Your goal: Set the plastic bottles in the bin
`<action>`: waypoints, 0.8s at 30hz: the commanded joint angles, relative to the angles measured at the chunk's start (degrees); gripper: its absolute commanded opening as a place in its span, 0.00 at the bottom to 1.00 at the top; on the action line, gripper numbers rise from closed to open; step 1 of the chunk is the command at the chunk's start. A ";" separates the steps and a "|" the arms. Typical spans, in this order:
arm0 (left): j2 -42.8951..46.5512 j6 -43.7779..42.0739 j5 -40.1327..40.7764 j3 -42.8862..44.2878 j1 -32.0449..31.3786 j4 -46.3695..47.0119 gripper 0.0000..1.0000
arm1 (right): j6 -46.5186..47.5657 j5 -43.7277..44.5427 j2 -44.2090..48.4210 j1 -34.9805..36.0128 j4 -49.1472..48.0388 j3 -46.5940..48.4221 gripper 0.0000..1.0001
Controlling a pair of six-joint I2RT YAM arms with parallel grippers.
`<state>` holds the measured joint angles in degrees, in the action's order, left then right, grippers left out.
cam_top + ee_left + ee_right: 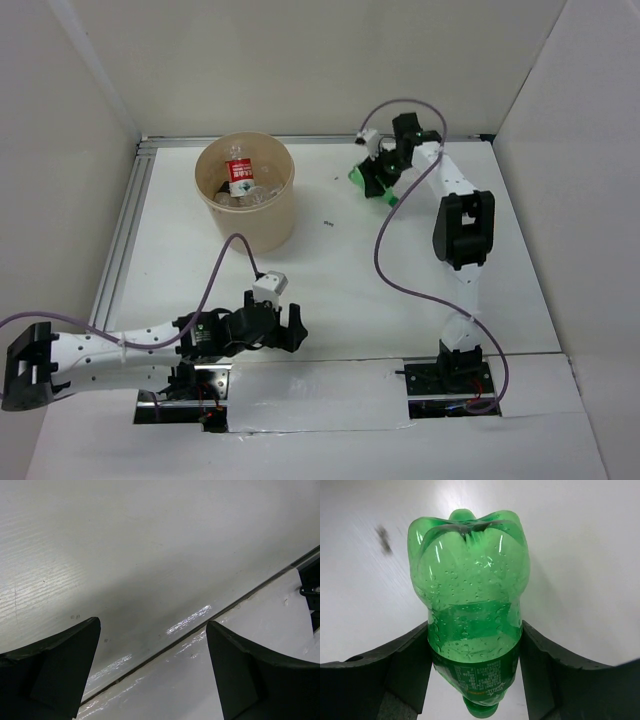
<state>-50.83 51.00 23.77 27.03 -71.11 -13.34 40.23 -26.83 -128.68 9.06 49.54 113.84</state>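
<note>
The beige bin (262, 226) stands at the back left and holds several clear bottles, one with a red label (240, 178). A green bottle (470, 570) is held above the table at the back right. It also shows in the top view (356, 177). My right gripper (475, 630) is over it, with a finger pressed against each side of its body, so it is shut on the bottle. In the top view the right gripper (380, 180) sits right of the bin. My left gripper (295, 328) is open and empty near the table's front edge. In its wrist view (152, 625) only bare table shows.
White walls enclose the table on the left, back and right. An aluminium rail (122, 235) runs along the left edge. The right arm's purple cable (385, 255) loops over the table. A small dark mark (327, 223) lies right of the bin.
</note>
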 commanded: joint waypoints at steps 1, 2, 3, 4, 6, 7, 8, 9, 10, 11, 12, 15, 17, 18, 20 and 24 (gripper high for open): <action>2.05 1.82 2.15 -0.04 -0.43 0.95 1.00 | -2.42 -15.16 12.82 1.48 0.93 13.06 0.14; 2.66 1.82 2.16 -0.04 -0.43 0.95 1.00 | -7.48 -18.05 17.19 2.53 -5.62 13.07 0.14; 3.19 1.82 2.16 -0.04 -0.43 0.95 1.00 | -10.58 -19.21 19.67 3.76 -10.21 10.46 0.13; 3.19 1.82 2.16 -0.65 -0.43 0.95 1.00 | -13.39 -20.10 21.96 6.73 -15.04 8.35 0.13; 4.50 1.82 2.16 -1.18 -0.96 0.95 1.00 | -19.47 -19.15 26.54 10.69 -26.31 3.87 0.14; 4.51 1.82 2.16 -1.19 -0.96 0.95 1.00 | -20.53 -18.53 26.55 14.72 -28.25 3.84 0.15; 5.29 1.82 2.16 -1.19 -0.96 0.95 1.00 | -21.50 -16.61 26.55 16.76 -30.71 3.84 0.15; 5.30 1.82 2.16 -1.71 -0.96 0.95 1.00 | -23.16 -15.72 26.03 18.61 -31.43 4.37 0.15; 6.00 1.82 2.16 -1.71 -0.96 0.95 1.00 | -23.87 -14.67 25.33 21.58 -32.13 4.89 0.15; 6.53 1.30 2.16 -1.71 -0.96 0.95 1.00 | -24.49 -13.70 24.45 22.92 -32.75 5.59 0.15; 6.53 1.29 2.68 -1.71 -0.96 0.25 1.00 | -24.50 -12.64 22.44 24.06 -32.75 6.38 0.15; 7.76 1.29 2.69 -1.71 -0.96 -1.24 1.00 | -25.02 -11.32 18.14 27.58 -32.75 10.60 0.15; 9.16 1.81 3.21 -1.71 -0.96 -1.77 1.00 | -25.02 -9.13 15.84 28.73 -32.75 11.92 0.17; 10.04 1.82 3.21 -1.71 -0.96 -1.77 1.00 | -25.63 -8.60 13.74 29.60 -33.27 12.45 0.21; 10.57 1.82 3.82 -1.71 -0.96 -2.91 1.00 | -26.16 -6.67 11.62 30.14 -33.80 14.03 0.22; 11.80 2.35 4.44 -1.71 -0.96 -4.23 1.00 | -26.17 -5.95 6.44 30.14 -33.64 18.95 0.30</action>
<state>-39.86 51.88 26.17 25.45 -71.79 -16.91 15.33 -34.70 -122.58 38.41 17.98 126.41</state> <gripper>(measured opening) 0.995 0.682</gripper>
